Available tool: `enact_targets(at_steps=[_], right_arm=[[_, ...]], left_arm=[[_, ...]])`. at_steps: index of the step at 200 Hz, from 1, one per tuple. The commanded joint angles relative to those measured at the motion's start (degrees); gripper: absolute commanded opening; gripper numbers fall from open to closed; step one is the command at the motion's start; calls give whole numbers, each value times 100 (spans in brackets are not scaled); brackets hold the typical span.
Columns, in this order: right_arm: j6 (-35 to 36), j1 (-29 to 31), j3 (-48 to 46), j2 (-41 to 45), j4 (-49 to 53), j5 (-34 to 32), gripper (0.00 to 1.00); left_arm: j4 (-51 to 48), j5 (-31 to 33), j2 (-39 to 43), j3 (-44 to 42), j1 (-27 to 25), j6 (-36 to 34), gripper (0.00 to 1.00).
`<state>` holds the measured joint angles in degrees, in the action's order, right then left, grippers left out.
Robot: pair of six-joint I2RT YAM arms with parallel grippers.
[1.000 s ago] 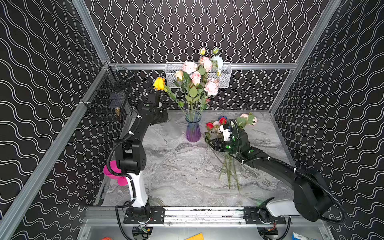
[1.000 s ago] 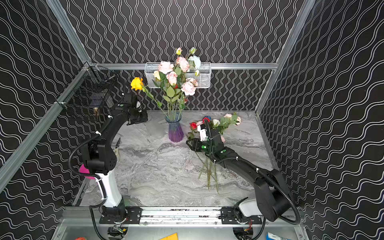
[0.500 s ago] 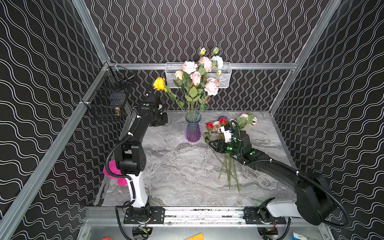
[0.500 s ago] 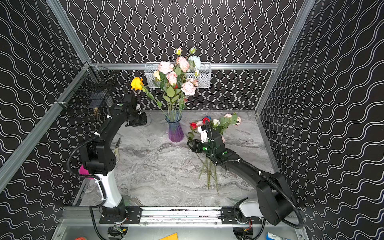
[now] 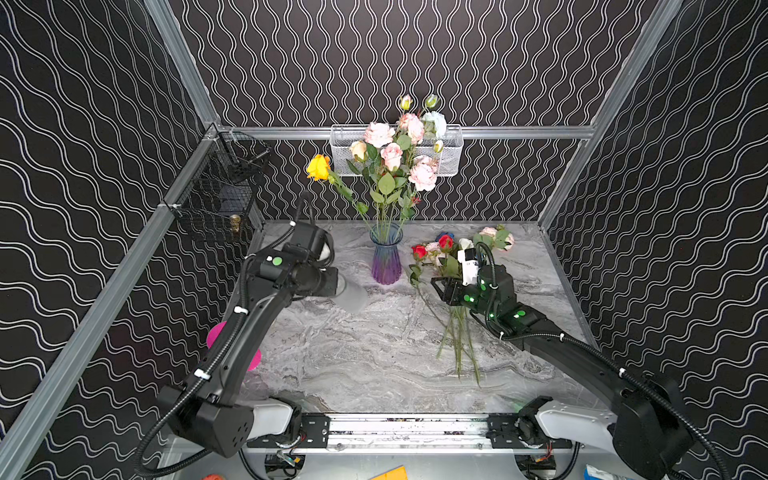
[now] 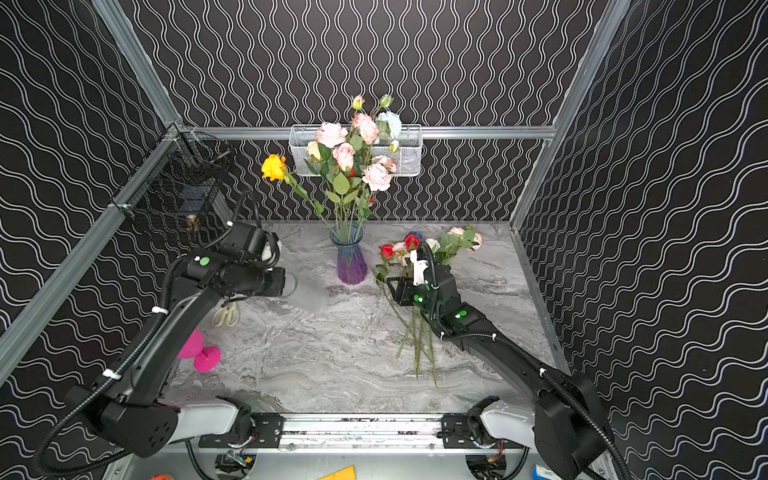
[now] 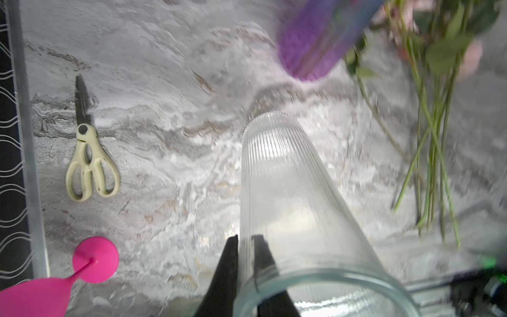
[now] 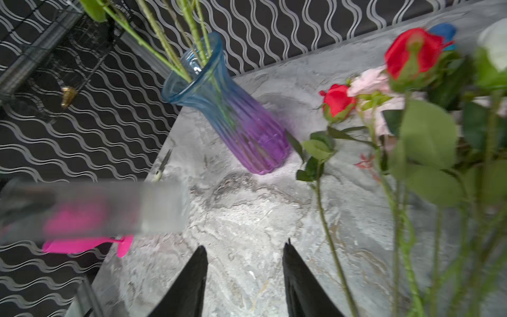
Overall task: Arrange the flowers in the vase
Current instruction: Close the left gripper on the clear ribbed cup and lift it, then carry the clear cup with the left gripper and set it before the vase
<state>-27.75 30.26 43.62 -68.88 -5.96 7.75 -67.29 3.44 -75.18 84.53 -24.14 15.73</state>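
Observation:
A blue-to-purple glass vase (image 5: 386, 264) (image 6: 351, 264) (image 8: 241, 129) stands at the back middle, holding several pink, white and yellow flowers (image 5: 390, 158) (image 6: 345, 156). More flowers (image 5: 455, 332) (image 6: 415, 332) with red, pink, white and blue heads lie on the table to its right. My left gripper (image 7: 245, 238) (image 5: 338, 286) is shut on the rim of a clear ribbed vase (image 7: 285, 186) (image 5: 352, 296) (image 6: 309, 296), one finger inside and one outside, and holds it tipped over above the table. My right gripper (image 8: 244, 245) (image 5: 440, 286) is open and holds nothing. It hovers just left of the lying stems.
Cream-handled scissors (image 7: 87, 153) (image 6: 226, 318) and a pink stemmed object (image 6: 199, 353) (image 7: 94, 259) lie near the left wall. A white mesh basket (image 5: 451, 153) hangs on the back wall. A black wire basket (image 5: 220, 191) hangs on the left wall.
My left gripper has swung from the back-left corner forward and toward the middle, and it now carries the clear vase. The right arm has hardly moved.

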Motion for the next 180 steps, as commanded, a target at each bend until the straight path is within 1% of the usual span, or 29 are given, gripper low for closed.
enact_targets(at_steps=[1,21,30,43,67,88,99,121,143,158,180], right_arm=[[112,-3,50,94,246,-363,47],[133,-11,9,182,286,-500,47],[124,-20,-14,196,307,-558,47],[127,-48,-20,215,344,-541,47],[148,-134,14,213,422,-388,47],[145,-255,7,216,473,-324,47],[128,-319,-27,241,441,-283,47],[87,-397,-64,197,394,-192,47],[72,-415,-36,116,380,-56,47],[66,-412,-29,75,377,-23,47],[57,-420,-33,51,344,25,47]], left_arm=[[-388,382,-85,158,-766,449,0],[-893,1139,-672,860,-2026,840,0],[-1111,1319,-1005,1235,-2423,941,0],[-1388,1460,-1511,1774,-2762,952,0],[-1752,1332,-2393,2615,-3094,774,0],[-1926,1367,-2862,2956,-3153,706,0],[-1766,1242,-2938,2900,-3149,590,0],[-1762,1237,-3111,2964,-3136,520,0],[-1544,1069,-3105,2672,-3003,449,0],[-1167,773,-2977,2393,-2830,406,0],[-1021,760,-2857,2253,-2642,393,0]])
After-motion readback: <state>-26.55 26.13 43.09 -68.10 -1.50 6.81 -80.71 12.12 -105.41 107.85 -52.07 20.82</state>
